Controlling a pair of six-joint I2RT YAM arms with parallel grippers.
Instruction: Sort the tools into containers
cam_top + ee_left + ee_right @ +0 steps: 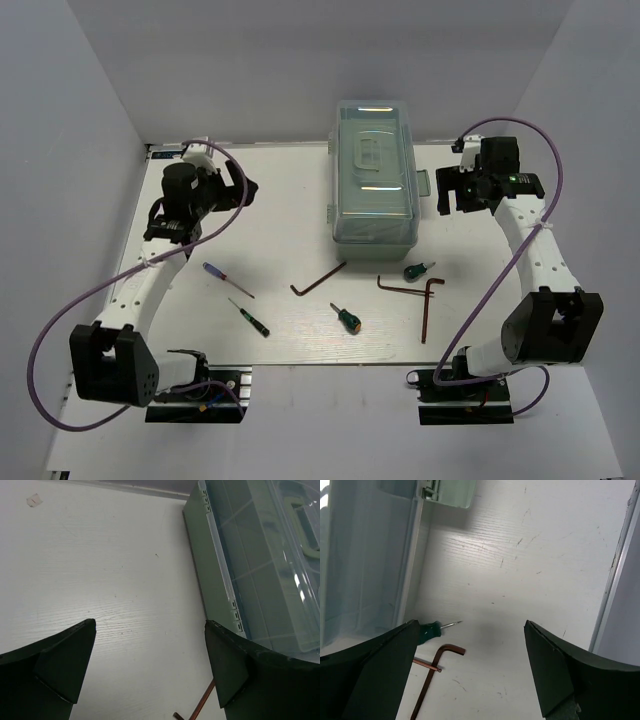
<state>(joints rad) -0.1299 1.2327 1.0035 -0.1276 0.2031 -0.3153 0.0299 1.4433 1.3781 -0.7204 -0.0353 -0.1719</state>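
Beside the toolbox (376,185) edges, left pincer (150,624) and right pincer (470,624) hover agape.

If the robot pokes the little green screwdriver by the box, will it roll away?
Probably: the green screwdriver has a round-looking, stubby handle, so a sideways push would likely roll it on the smooth table. It looks stiff, not bendy. Being small, it is likely light to lift.

Bright, even light from overhead fills the top view, washing out the white grained table (290,210). Glare streaks cross the translucent clear lid (375,150) of the pale green rectangular toolbox (375,232), and a soft shadow lies beside it. The right wrist view is dimmer, perhaps slightly soft-focused.
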